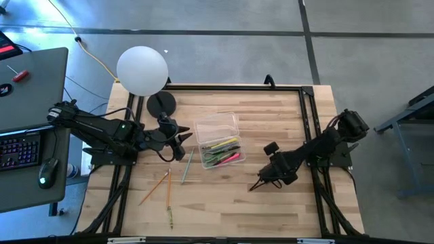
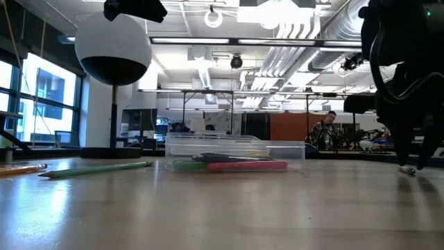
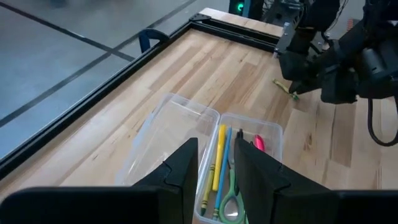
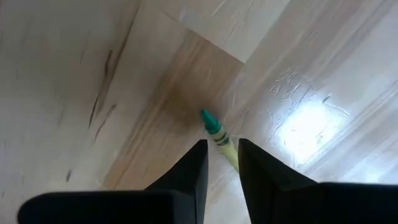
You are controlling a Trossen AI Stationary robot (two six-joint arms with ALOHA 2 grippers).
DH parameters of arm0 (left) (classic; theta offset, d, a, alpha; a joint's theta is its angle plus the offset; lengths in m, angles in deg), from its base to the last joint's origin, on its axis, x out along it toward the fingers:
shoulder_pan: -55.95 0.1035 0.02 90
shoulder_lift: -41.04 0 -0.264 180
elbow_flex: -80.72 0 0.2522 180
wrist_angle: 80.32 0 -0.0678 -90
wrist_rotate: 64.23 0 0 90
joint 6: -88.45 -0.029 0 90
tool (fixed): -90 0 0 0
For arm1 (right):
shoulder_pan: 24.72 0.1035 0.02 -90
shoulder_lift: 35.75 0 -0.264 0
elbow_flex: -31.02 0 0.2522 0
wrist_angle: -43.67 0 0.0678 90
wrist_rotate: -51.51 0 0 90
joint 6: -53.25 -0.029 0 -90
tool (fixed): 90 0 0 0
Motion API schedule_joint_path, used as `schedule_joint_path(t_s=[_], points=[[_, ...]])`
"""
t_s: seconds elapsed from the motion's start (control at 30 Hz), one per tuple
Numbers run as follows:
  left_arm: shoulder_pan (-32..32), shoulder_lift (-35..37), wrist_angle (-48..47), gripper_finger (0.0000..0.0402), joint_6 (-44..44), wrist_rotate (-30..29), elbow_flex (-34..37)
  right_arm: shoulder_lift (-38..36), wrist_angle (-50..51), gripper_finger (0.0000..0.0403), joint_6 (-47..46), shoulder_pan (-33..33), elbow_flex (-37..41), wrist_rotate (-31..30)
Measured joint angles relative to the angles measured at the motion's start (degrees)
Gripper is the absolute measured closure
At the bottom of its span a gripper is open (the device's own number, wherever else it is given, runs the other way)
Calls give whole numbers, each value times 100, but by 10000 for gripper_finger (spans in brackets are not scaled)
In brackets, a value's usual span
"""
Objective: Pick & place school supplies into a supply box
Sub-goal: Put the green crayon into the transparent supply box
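Observation:
The clear supply box [image 1: 217, 139] lies open mid-table and holds yellow, green and pink supplies; scissors [image 3: 231, 202] show inside. My left gripper [image 1: 178, 146] hovers open just left of the box, touching nothing. My right gripper [image 1: 260, 183] is low over the table to the box's right, pointing steeply down. Its fingers [image 4: 222, 144] stand open on either side of a yellow-green crayon [image 4: 216, 134] with a green tip. The crayon lies flat on the wood [image 2: 408, 169]. I cannot tell whether the fingers touch it.
A green pencil [image 1: 186, 167] and orange pencils [image 1: 154, 188] lie on the table left of and nearer than the box; another stick [image 1: 170, 217] lies by the near edge. A white globe lamp [image 1: 142, 70] on a black base [image 1: 161, 104] stands at the far left.

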Motion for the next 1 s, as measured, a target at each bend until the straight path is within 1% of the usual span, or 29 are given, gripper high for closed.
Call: schedule_joint_path(t_s=[0.27, 0.57, 0.63, 0.73, 0.8, 0.9, 1.0], points=[[0, 0, -2, 266, 0, -14, 0, 23, -220, 336, 236, -26, 0, 70], [0, 0, -13, 266, 0, -11, 0, 446, -372, 340, 251, -17, 47, 146], [0, 0, -10, 266, -1, -10, 1, 470, -367, 353, 254, -17, 36, 156], [0, 0, -32, 266, 0, 2, 9, 419, -372, 389, 256, -16, 37, 195], [0, 0, -30, 266, -1, 24, 12, 340, -378, 395, 280, -18, 40, 237], [0, 0, -17, 266, -2, 28, 13, 284, -329, 384, 113, -11, -121, 257], [0, -2, -13, 266, -2, 27, 15, 275, -476, 391, -86, -20, -634, 246]])
